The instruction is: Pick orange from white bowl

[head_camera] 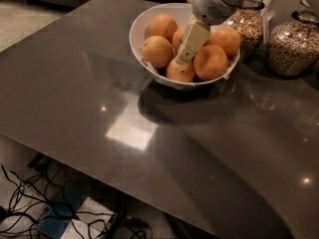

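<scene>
A white bowl (135, 30) stands at the far side of the dark table (99, 103) and holds several oranges. My gripper (182, 56) reaches down over the bowl from the upper right. Its tip hovers above the fruit, over the front orange (180, 72). Other oranges lie to its left (156, 51), behind it on the left (163, 26) and to its right (210, 61), with one at the back right (227, 39). The arm hides part of the fruit in the middle of the bowl.
Two clear glass jars of grain (247, 28) (292, 46) stand just right of the bowl. The table's near edge runs diagonally across the lower left. Cables and a power strip (55, 218) lie on the floor below it.
</scene>
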Motion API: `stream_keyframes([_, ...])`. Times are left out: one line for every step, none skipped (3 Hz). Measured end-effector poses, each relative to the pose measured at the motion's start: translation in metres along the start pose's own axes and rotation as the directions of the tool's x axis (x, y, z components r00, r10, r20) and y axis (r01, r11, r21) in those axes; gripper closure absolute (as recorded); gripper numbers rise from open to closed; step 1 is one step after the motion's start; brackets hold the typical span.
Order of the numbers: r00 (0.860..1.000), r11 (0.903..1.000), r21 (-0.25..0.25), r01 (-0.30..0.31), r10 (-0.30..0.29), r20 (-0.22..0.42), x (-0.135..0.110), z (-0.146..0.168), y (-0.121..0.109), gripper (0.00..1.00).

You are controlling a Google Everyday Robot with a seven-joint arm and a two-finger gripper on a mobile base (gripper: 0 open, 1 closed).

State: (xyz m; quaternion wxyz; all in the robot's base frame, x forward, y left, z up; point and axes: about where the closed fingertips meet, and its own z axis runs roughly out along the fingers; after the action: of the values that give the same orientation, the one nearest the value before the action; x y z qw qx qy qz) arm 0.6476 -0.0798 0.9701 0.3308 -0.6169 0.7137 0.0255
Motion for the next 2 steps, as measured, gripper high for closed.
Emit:
stream_keyframes([1.000,0.9999,0.012,-0.003,0.003,-0.014,0.004,0.001,-0.008,0.01])
stream_keyframes([0.999,0.9996,0.020,-0.020,0.020,-0.029,0.016,0.004,-0.015,0.01])
